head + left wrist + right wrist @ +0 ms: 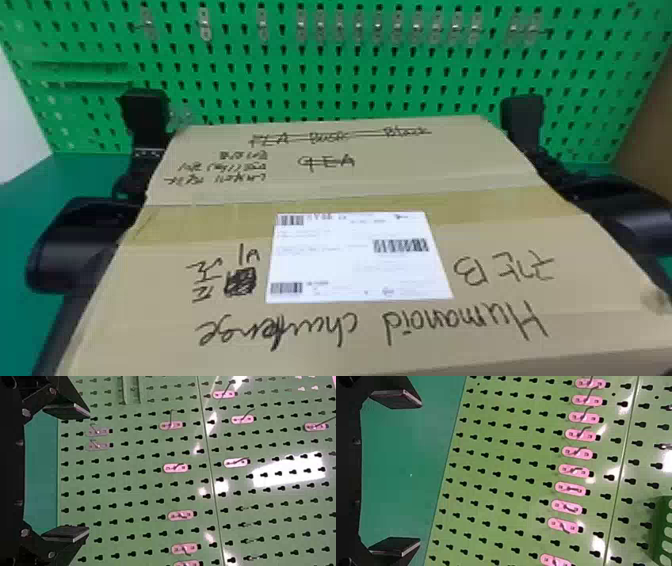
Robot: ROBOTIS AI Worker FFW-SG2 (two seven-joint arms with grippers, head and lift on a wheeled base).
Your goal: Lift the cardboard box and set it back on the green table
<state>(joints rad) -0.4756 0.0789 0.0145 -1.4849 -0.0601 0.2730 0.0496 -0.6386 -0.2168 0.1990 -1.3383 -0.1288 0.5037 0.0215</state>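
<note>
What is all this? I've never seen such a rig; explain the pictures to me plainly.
This is a two-armed robot. One picture looks forward and down from its head; the two sideways ones come from its wrists. A cardboard box with a white label is between the left arm and right arm, before a green pegboard. The left gripper and right gripper are open and empty. Whether the arms hold the box above the green table, I can't tell.
</note>
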